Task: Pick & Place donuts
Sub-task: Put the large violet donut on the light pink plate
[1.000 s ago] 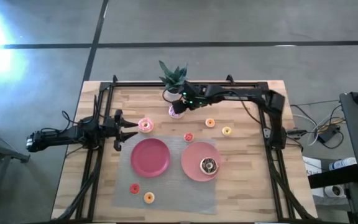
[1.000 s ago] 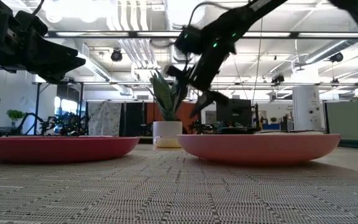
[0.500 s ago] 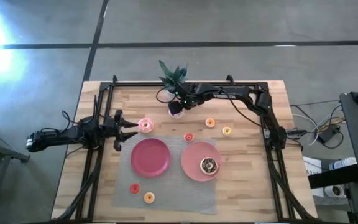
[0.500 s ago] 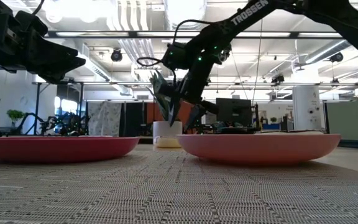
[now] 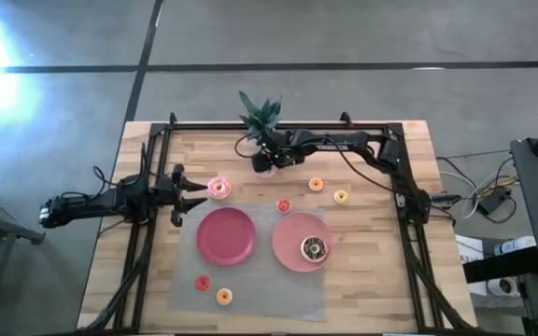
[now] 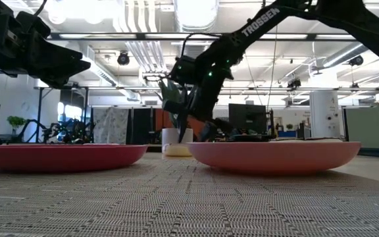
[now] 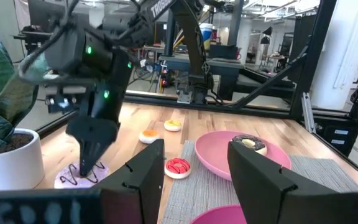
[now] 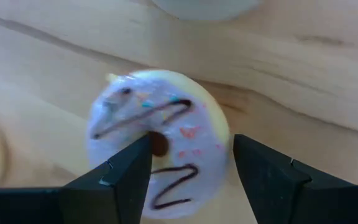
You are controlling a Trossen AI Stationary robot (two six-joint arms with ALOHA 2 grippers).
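Your right gripper [image 8: 188, 171] is down over the pale sprinkled donut [image 8: 157, 140] at the far side of the bench [image 5: 372, 224], by the potted plant [image 5: 258, 119]. Fingers spread, straddling it; contact looks unmade, hard to tell. Left gripper [image 5: 199, 191] waits released near the pink donut [image 5: 219, 188].

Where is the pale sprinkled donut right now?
In the high view the pale sprinkled donut lies on bare wood at the table's far edge, beside the potted plant, under the open right gripper.

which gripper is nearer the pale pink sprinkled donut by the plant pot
Right. The right gripper hangs directly over the pale pink sprinkled donut, open jaws straddling it. The left gripper waits apart, near the table's left edge.
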